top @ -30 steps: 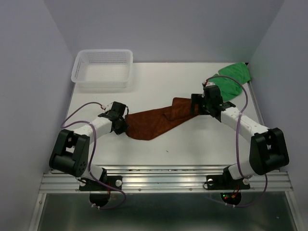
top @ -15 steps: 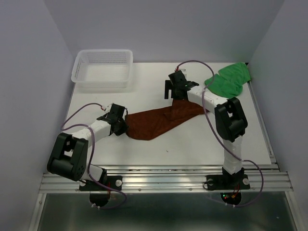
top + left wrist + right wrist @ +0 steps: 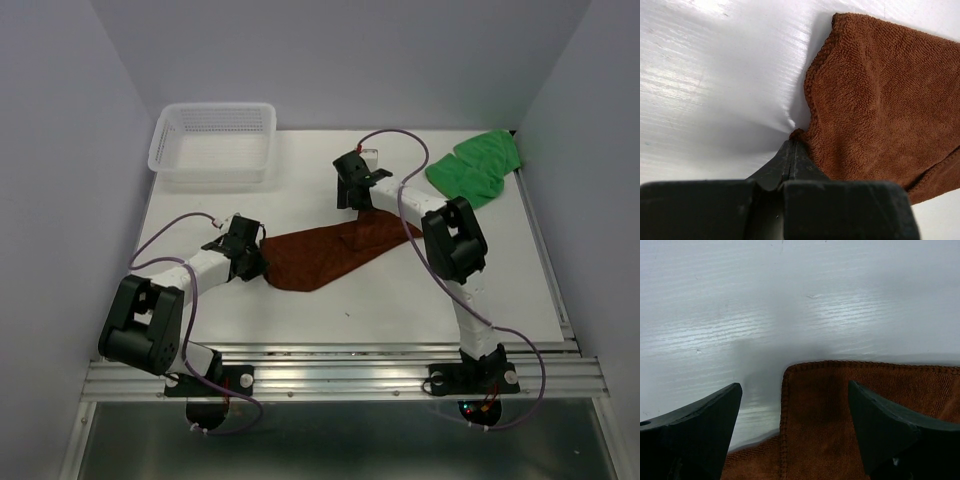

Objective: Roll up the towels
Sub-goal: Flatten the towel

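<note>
A brown towel (image 3: 330,252) lies stretched across the middle of the white table, partly folded. My left gripper (image 3: 256,262) is shut on its left edge; in the left wrist view the closed fingertips (image 3: 791,145) pinch the brown towel (image 3: 880,115). My right gripper (image 3: 352,192) is open above the towel's far right corner. In the right wrist view that corner of the brown towel (image 3: 840,410) lies between the two spread fingers (image 3: 700,425), untouched. A green towel (image 3: 475,167) lies crumpled at the back right.
A white plastic basket (image 3: 214,142) stands at the back left of the table (image 3: 300,310). Grey walls close in the back and both sides. The right arm's forearm reaches over the brown towel's right end.
My right gripper swung from the towel's right side leftward and farther back, and it now hovers open over the towel's far corner. The towel's right end lies as it did before. The left gripper stayed put.
</note>
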Robot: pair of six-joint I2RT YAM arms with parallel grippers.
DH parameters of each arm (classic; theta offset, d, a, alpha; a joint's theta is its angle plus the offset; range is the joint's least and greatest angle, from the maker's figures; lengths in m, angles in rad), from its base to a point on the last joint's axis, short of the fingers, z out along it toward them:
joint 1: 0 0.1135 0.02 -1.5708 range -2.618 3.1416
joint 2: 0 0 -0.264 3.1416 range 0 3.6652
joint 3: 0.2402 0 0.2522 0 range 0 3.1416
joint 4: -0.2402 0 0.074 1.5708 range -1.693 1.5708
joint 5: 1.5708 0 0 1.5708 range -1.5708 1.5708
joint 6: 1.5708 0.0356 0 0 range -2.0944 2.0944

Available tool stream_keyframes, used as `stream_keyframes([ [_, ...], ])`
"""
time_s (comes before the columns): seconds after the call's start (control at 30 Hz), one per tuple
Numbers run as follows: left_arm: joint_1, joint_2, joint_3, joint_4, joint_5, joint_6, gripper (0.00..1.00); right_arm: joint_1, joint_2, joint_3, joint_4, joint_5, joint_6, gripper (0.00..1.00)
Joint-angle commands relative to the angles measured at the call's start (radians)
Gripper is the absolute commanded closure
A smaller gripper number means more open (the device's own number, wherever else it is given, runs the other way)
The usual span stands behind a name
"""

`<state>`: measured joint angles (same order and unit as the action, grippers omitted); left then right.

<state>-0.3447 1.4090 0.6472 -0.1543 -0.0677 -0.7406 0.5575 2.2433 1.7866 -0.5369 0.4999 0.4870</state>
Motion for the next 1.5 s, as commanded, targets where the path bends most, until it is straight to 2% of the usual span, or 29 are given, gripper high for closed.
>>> stream_keyframes([
  [0.0, 0.001, 0.025, -0.035, -0.042, 0.002, 0.027, 1.0, 0.012, 0.03, 0.06, -0.02, 0.071, 0.019, 0.1],
  [0.3, 0.001, 0.031, -0.035, -0.044, 0.0, 0.035, 1.0, 0.012, 0.091, 0.094, -0.021, 0.101, 0.025, 0.27],
  [0.33, 0.0, 0.031, -0.034, -0.045, -0.001, 0.035, 1.0, 0.012, 0.096, 0.097, -0.023, 0.107, 0.025, 0.34],
  [0.4, 0.0, 0.031, -0.035, -0.044, -0.001, 0.032, 1.0, 0.012, 0.104, 0.094, -0.023, 0.12, 0.035, 0.39],
  [0.43, 0.0, 0.033, -0.035, -0.042, 0.0, 0.032, 1.0, 0.012, 0.105, 0.094, -0.023, 0.115, 0.038, 0.46],
  [0.53, 0.0, 0.033, -0.034, -0.05, -0.006, 0.032, 1.0, 0.012, 0.107, 0.085, -0.023, 0.111, 0.041, 0.56],
  [0.9, 0.001, 0.035, -0.015, -0.074, -0.026, 0.02, 1.0, 0.012, 0.042, -0.045, -0.02, 0.177, 0.11, 0.51],
  [1.13, 0.0, 0.019, -0.006, -0.091, -0.037, 0.007, 1.0, 0.001, 0.019, -0.13, 0.014, 0.137, 0.154, 0.6],
  [1.2, 0.001, 0.015, -0.003, -0.094, -0.04, 0.006, 1.0, -0.008, 0.015, -0.157, 0.041, 0.118, 0.159, 0.67],
  [1.23, 0.0, 0.012, 0.0, -0.097, -0.043, 0.006, 1.0, -0.008, 0.012, -0.167, 0.052, 0.112, 0.165, 0.76],
  [1.4, 0.0, 0.005, 0.015, -0.102, -0.043, 0.001, 1.0, -0.008, -0.028, -0.199, 0.153, 0.072, 0.139, 0.93],
  [1.43, 0.0, -0.001, 0.026, -0.111, -0.046, 0.0, 1.0, -0.008, -0.034, -0.191, 0.156, 0.08, 0.124, 0.99],
  [1.47, 0.0, -0.007, 0.031, -0.116, -0.046, 0.0, 1.0, -0.008, -0.042, -0.182, 0.161, 0.089, 0.111, 0.99],
])
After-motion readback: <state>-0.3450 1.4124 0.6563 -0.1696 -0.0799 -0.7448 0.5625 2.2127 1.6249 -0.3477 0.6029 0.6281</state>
